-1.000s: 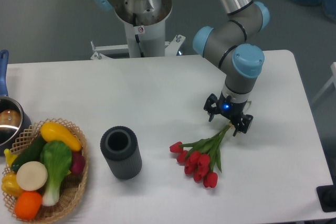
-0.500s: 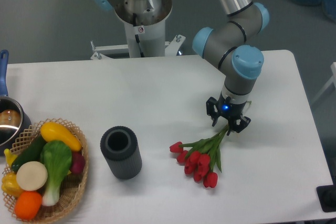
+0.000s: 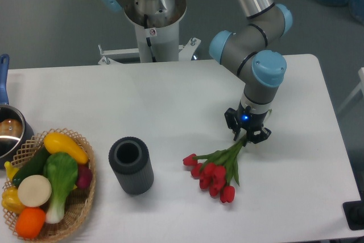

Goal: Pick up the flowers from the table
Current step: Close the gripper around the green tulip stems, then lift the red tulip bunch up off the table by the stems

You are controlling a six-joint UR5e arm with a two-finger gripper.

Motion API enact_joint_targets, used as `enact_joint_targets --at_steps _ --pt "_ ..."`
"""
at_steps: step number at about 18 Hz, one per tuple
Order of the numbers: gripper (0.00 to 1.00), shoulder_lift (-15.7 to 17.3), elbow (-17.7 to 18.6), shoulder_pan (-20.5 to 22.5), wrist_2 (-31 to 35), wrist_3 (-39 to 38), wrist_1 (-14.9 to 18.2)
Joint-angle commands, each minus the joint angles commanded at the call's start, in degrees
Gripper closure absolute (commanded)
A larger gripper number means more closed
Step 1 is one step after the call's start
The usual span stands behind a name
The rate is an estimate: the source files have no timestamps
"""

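Observation:
The flowers [image 3: 215,176], a bunch of red tulips with green leaves and pale green stems, lie on the white table [image 3: 170,106] right of centre. Their heads point toward the front and their stems run up and to the right. My gripper [image 3: 247,136] points straight down over the stem end, and its two fingers are shut on the stems. A stem tip shows past the gripper's right side. The tulip heads still rest on the tabletop.
A dark grey ribbed cylinder [image 3: 131,165] stands left of the flowers. A wicker basket [image 3: 79,209] of toy vegetables sits at the front left corner, with a pot [image 3: 8,132] behind it. The robot's base [image 3: 152,21] stands behind the table.
The gripper's fingers have closed inward from wide open onto the stems. The bunch has shifted very slightly; the arm stays in the same place.

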State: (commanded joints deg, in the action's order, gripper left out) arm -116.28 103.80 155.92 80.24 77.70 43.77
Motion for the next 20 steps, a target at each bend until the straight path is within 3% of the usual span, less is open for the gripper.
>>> enact_joint_targets --at_steps 2,9,14,20 --pt "0.91 0.26 -0.01 0.0 0.0 0.0 0.09" --pt "0.91 3.34 -1.41 0.35 -2.54 0.0 0.09" --pt "0.91 4.31 -5.54 0.7 -7.12 -3.95 0.18" --pt "0.91 8.69 -7.39 3.59 -12.12 -7.3 0.18"
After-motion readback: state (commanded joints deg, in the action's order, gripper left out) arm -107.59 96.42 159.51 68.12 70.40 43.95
